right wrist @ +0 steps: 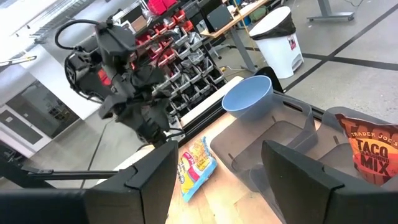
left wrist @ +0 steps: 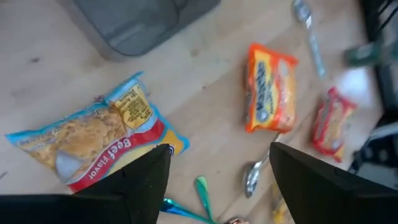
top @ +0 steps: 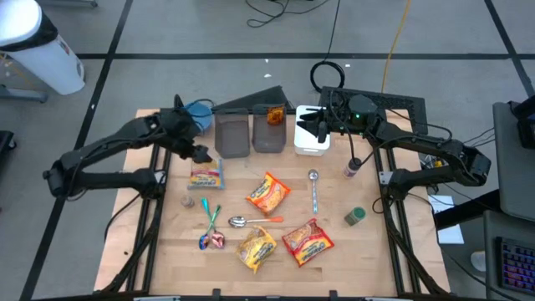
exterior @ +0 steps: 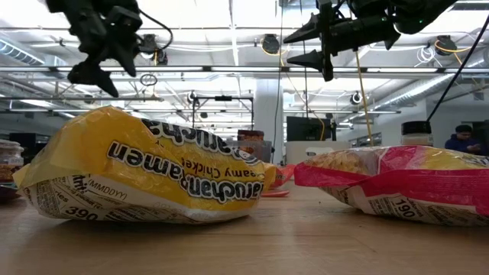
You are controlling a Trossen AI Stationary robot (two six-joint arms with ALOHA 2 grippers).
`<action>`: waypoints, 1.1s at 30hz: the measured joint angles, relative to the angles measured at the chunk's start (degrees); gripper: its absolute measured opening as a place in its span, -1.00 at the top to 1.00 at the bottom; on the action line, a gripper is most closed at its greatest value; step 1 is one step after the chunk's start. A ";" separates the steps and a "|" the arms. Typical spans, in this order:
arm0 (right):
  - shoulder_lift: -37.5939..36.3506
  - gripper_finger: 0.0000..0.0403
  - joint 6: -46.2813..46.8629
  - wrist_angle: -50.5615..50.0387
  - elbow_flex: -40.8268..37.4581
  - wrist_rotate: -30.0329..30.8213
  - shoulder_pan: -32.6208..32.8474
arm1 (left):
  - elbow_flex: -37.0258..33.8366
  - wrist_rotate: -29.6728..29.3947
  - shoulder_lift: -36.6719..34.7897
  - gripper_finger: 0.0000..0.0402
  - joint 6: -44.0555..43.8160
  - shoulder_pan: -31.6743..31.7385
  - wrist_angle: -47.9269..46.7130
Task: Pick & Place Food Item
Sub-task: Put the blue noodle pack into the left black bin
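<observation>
A blue-edged beef-flavor ramen packet (top: 206,175) lies flat on the wooden table and shows in the left wrist view (left wrist: 93,140). My left gripper (top: 201,155) hangs open and empty well above its far edge (left wrist: 217,152). An orange packet (top: 267,194), a yellow one (top: 257,248) and a red one (top: 307,240) lie flat nearer the front. My right gripper (top: 303,127) is open and empty, raised over a white container (top: 313,144) at the back; its wrist view (right wrist: 214,149) looks toward the bins.
Two grey bins (top: 233,134) stand at the back; one (top: 269,138) holds a taco mix packet (right wrist: 367,149). A blue bowl (top: 199,113) sits at the far left. Four spoons (top: 314,191) (top: 251,221), a green-lidded jar (top: 355,216), a small bottle (top: 353,169) and small wrapped items (top: 211,238) lie about.
</observation>
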 joint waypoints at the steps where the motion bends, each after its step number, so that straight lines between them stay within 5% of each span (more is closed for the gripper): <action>1: 0.00 -0.12 0.00 0.00 0.00 0.00 0.00 | -1.00 0.34 -2.02 -0.37 -0.88 1.04 0.47; 14: 0.00 -0.12 1.60 0.01 0.00 0.11 0.00 | -18.98 6.12 -20.88 -0.15 -18.68 10.02 1.38; 25: 0.00 -0.12 3.67 -0.02 0.00 0.16 0.00 | -23.44 -4.66 -19.51 -0.14 -19.53 14.09 1.49; 33: 0.00 -0.12 3.61 0.00 0.00 0.07 0.00 | -23.46 -4.57 -10.16 -0.14 -9.38 19.85 1.12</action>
